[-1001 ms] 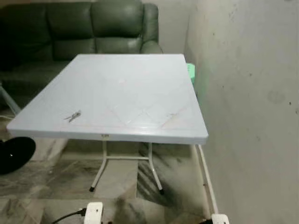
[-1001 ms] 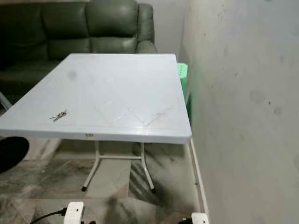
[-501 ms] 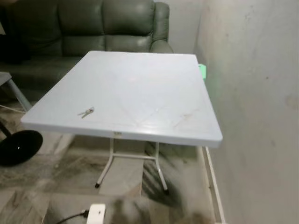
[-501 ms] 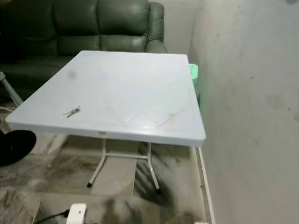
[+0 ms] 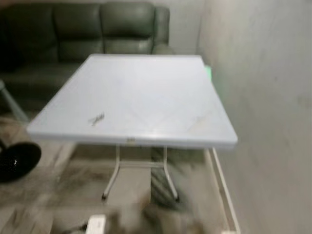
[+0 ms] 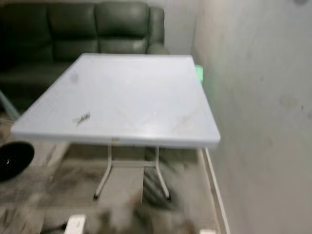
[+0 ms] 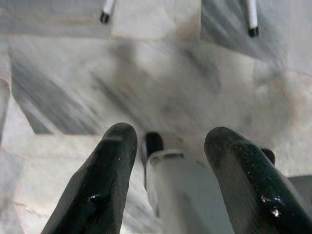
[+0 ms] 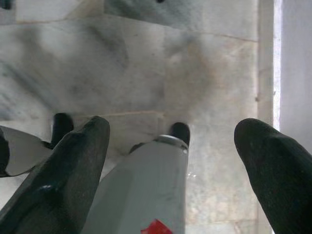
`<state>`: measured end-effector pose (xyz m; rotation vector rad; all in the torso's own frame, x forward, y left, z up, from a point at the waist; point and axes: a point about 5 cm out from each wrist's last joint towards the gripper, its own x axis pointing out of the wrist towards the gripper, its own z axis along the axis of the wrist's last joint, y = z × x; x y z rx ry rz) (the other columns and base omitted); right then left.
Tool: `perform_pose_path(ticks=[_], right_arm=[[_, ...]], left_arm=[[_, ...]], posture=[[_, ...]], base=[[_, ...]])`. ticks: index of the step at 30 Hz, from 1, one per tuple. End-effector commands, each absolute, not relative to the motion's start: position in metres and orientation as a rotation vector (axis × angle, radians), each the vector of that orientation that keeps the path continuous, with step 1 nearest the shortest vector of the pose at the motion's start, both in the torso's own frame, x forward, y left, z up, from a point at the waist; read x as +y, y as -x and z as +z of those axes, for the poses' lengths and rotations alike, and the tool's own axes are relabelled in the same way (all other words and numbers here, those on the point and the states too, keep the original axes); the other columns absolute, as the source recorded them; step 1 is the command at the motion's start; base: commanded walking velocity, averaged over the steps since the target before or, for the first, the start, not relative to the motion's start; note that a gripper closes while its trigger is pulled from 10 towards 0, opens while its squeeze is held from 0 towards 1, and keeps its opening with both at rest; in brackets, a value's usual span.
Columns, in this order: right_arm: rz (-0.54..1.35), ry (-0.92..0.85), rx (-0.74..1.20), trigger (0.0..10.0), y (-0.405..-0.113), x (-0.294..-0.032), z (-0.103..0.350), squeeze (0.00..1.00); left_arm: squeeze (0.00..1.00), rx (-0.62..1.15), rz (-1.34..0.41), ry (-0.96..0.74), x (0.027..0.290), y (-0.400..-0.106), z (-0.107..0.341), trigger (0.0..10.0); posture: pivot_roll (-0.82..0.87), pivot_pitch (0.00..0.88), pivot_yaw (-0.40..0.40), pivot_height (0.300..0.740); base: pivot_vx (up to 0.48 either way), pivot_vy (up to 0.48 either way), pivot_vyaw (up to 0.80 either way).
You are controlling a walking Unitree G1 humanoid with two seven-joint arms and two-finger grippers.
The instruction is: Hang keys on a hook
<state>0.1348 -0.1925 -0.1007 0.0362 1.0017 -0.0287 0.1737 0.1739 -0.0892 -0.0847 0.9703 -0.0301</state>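
Observation:
A small bunch of keys (image 5: 96,119) lies on the white folding table (image 5: 146,87), near its front left corner; the same keys (image 6: 81,118) appear blurred in the right eye view. My left gripper (image 7: 170,141) hangs low over the marble floor, open, nothing between its fingers. My right gripper (image 8: 170,141) also hangs over the floor close to the wall, open wide and empty. I can make out no hook.
A dark green sofa (image 5: 83,34) stands behind the table. A plain wall (image 5: 268,97) runs along the right, with a green object (image 5: 208,72) wedged between it and the table. A black round base (image 5: 17,161) sits on the floor at left. A white object (image 5: 95,225) shows below.
The whole picture has shifted and blurred, so the camera has moved; the table now looks slightly further right. The keys lie in the same spot on the table.

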Motion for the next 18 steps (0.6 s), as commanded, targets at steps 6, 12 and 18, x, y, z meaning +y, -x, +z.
perform_pose_path(ticks=[6,12,18], right_arm=[[-0.054,-0.026,1.007,10.0,-0.1317,-0.2028,-0.1002,0.00],[-0.054,-0.027,1.010,10.0,-0.1307,-0.2025,-0.1006,0.00],[-0.054,-0.030,1.010,10.0,-0.1305,-0.2024,-0.1007,0.00]], left_arm=[[0.00,0.964,-0.053,0.094,0.1655,-0.1758,-0.0888,10.0],[0.00,0.961,-0.052,0.098,0.1653,-0.1764,-0.0886,10.0],[0.00,0.961,-0.051,0.100,0.1652,-0.1764,-0.0886,10.0]], posture=[[0.03,0.029,-0.010,0.740],[0.03,0.032,-0.012,0.740],[0.03,0.032,-0.012,0.740]], base=[[0.000,0.426,0.00],[0.000,0.471,0.00],[0.000,0.476,0.00]])
